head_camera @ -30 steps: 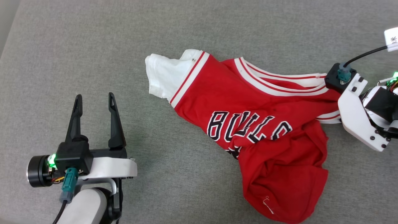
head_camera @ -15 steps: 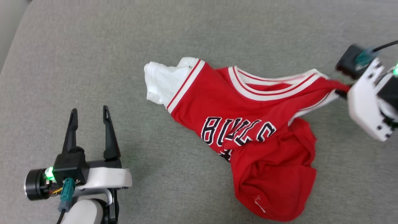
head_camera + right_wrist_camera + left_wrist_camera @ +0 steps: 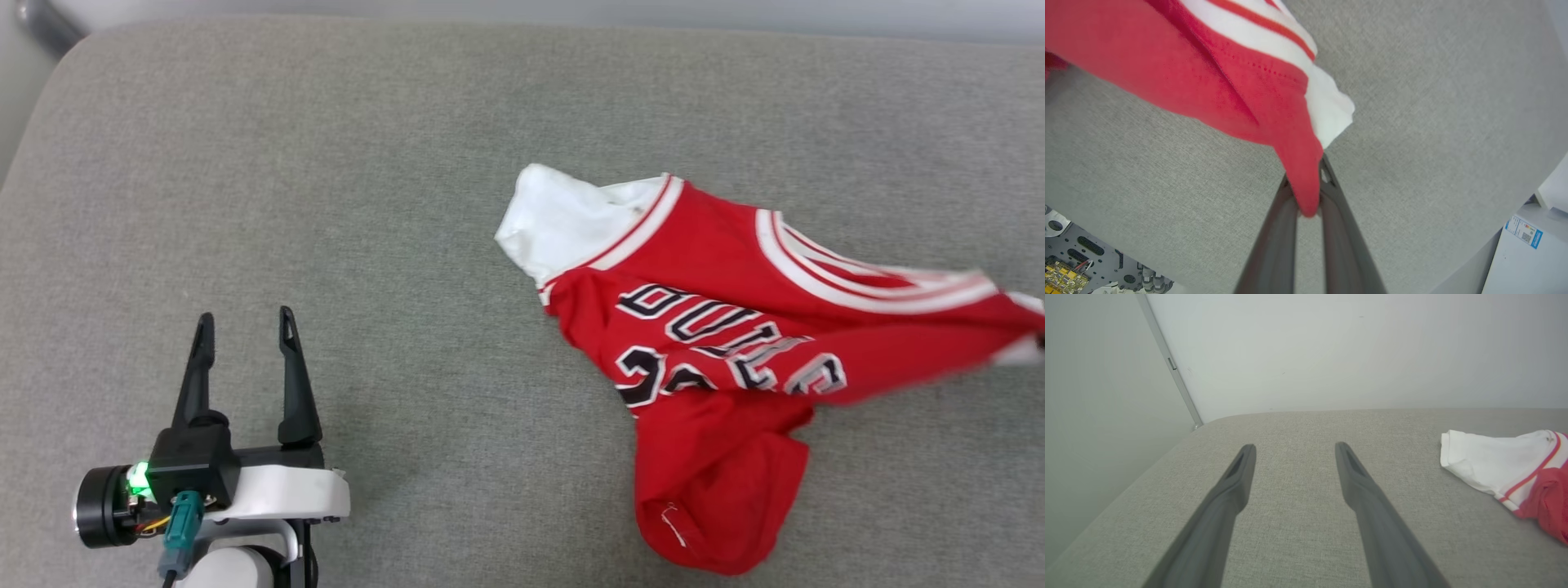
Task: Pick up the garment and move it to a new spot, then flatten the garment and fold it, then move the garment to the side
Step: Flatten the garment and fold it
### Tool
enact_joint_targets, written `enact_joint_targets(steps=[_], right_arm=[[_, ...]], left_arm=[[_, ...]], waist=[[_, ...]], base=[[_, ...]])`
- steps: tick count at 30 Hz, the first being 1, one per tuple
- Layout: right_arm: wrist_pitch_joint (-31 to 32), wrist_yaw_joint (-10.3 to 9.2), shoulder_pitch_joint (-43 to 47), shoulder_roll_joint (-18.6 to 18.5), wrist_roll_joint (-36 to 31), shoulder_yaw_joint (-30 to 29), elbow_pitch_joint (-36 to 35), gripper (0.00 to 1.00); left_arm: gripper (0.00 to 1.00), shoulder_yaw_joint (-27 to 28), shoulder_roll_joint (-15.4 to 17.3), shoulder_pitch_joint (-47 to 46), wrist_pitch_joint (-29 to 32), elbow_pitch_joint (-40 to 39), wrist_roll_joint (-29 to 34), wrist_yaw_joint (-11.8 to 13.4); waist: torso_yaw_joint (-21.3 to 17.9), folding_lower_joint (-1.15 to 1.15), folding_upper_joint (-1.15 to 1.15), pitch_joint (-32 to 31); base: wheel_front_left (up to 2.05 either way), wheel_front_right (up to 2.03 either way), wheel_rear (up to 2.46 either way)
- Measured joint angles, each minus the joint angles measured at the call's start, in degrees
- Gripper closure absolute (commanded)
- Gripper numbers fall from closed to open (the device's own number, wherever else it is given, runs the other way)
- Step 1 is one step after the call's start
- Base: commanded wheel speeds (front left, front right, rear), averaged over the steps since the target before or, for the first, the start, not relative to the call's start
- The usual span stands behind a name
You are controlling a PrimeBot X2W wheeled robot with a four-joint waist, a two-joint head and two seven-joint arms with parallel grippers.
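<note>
The garment (image 3: 718,327), a red jersey with white sleeves, striped trim and "BULLS" lettering, lies stretched across the grey cushion (image 3: 408,204) toward the right edge of the head view. Its white sleeve (image 3: 1486,465) sits at the right of the left wrist view. In the right wrist view my right gripper (image 3: 1306,192) is shut on a red shoulder corner of the garment (image 3: 1208,73), which is lifted and pulled taut above the cushion. My left gripper (image 3: 243,331) stands open at the lower left, well left of the garment, and holds nothing.
The grey cushion has a rounded far-left corner (image 3: 73,49) with a wall (image 3: 1331,347) behind it. A white box with a label (image 3: 1523,232) and part of the robot base (image 3: 1069,261) lie beyond the cushion's edge in the right wrist view.
My right gripper shut on the garment's right shoulder and pulled it up and to the right, toward the edge of the head view. The garment stretched and slid right. The camera also shifted.
</note>
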Motion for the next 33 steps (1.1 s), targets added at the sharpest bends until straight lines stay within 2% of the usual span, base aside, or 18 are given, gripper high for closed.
enact_joint_targets(steps=[3, 5, 9, 11, 12, 13, 15, 20, 26, 28, 29, 33], right_arm=[[-0.20, -0.01, 3.67, 0.91, 0.86, 0.36, 3.18, 1.00], [-1.98, -0.01, 9.54, 3.89, 1.48, 0.86, 8.13, 1.00], [-4.33, -0.02, 11.93, 5.59, 1.97, -0.20, 11.22, 1.00], [-7.73, -0.03, 13.25, 7.28, 1.40, -1.82, 13.03, 1.00], [-9.20, -0.03, 13.63, 7.72, 0.80, -2.44, 13.19, 0.59], [-10.66, -0.03, 13.98, 8.25, 0.40, -3.23, 13.13, 0.00], [-13.99, 0.00, 14.58, 8.57, -0.22, -5.08, 12.43, 0.00], [-19.73, -0.01, 17.39, 6.26, -1.93, -10.18, 7.90, 0.00], [-29.54, -0.01, 22.04, 6.05, -4.79, -21.46, 3.23, 0.00], [-33.54, -0.01, 24.67, 7.81, -6.70, -26.48, 3.10, 0.00], [-33.54, -0.01, 24.67, 7.81, -6.70, -26.48, 3.10, 0.00], [-41.36, -0.01, 30.74, 15.57, -12.57, -39.21, 4.15, 0.00]], left_arm=[[0.00, 0.07, -0.58, -0.07, 0.00, 0.30, 0.33, -0.65], [0.00, 0.40, -1.07, -0.14, 0.00, 1.01, 0.75, -1.45], [0.00, 1.49, -1.00, -0.10, 0.00, 1.87, 0.96, -2.08], [0.00, 2.38, -0.88, 0.30, 0.00, 2.58, 1.31, -2.18], [0.00, 2.52, -0.86, 0.46, 0.00, 2.81, 1.52, -2.30], [0.00, 2.77, -0.76, 0.67, 0.00, 3.10, 1.52, -2.70], [0.00, 3.24, 0.07, 1.00, 0.00, 3.87, 1.53, -3.18], [0.00, 4.03, 1.75, 1.19, 0.03, 5.13, 1.25, -4.54], [0.00, 4.50, 6.46, -3.05, 3.24, 5.47, 1.41, -7.43], [0.00, 3.87, 7.99, -5.67, 5.49, 5.65, 1.55, -8.87], [0.00, 3.87, 7.99, -5.67, 5.49, 5.65, 1.55, -8.87], [0.00, 2.90, 10.91, -12.10, 10.05, 6.41, 2.02, -11.94]], waist=[[0.54, 0.00, 0.00, 0.40], [1.40, 0.00, 0.00, 0.77], [1.66, 0.00, 0.00, 0.26], [1.19, 0.00, 0.00, -0.96], [0.98, 0.00, 0.00, -1.51], [0.76, 0.00, 0.00, -2.15], [0.27, 0.00, 0.00, -3.62], [-1.74, 0.00, 0.00, -7.34], [-5.61, 0.00, 0.00, -10.06], [-6.78, 0.00, 0.00, -10.49], [-6.78, 0.00, 0.00, -10.49], [-8.82, 0.00, 0.00, -10.55]], base=[[0.00, 0.00, 0.00], [0.00, 0.00, 0.00], [0.00, 0.00, 0.00], [0.00, 0.00, 0.00], [0.00, 0.00, 0.00], [0.00, 0.00, 0.00], [0.00, 0.00, 0.00], [0.00, 0.00, 0.00], [0.00, 0.00, 0.00], [0.00, 0.00, 0.00], [0.00, 0.00, 0.00], [0.00, 0.00, 0.00]])
